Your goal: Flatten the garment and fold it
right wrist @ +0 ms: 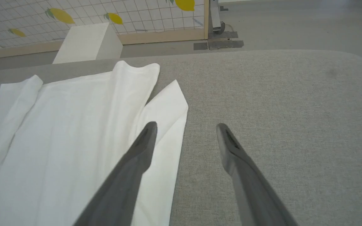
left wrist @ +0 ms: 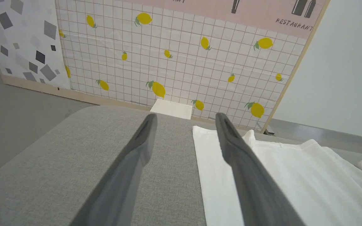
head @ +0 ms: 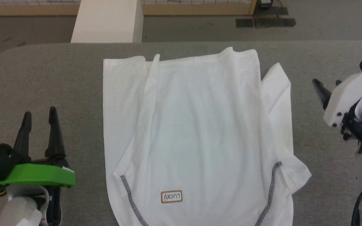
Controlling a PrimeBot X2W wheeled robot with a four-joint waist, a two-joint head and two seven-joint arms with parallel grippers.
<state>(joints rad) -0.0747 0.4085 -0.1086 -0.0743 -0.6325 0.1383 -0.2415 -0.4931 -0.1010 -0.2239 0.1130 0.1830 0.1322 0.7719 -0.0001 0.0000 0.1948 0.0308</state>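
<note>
Centrally, item one: the garment (head: 196, 131), a white long-sleeved shirt, lies on the grey fabric-covered table (head: 42, 78). Its long axis runs from the robot's side toward the far edge. The neck end is nearest the robot, with the small brown-edged neck label (head: 171, 196) face up between two lines of grey zigzag stitching (head: 270, 191). The straight hem points away, toward the white box (head: 108, 20) standing on the floor behind the table. The garment's left sleeve lies lengthwise alongside the body, and on its right side a sleeve flap juts out onto the table. Item two: the left gripper (head: 40, 110) is to the garment's left, apart from the cloth, with its fingers pointing to the far edge. They are spread wide with nothing between them. Item three: the right gripper (right wrist: 186, 125) is at the garment's right, beside the jutting flap, likewise spread and empty. Backdrop: a tiled wall panel with lemons (left wrist: 174, 59).
</note>
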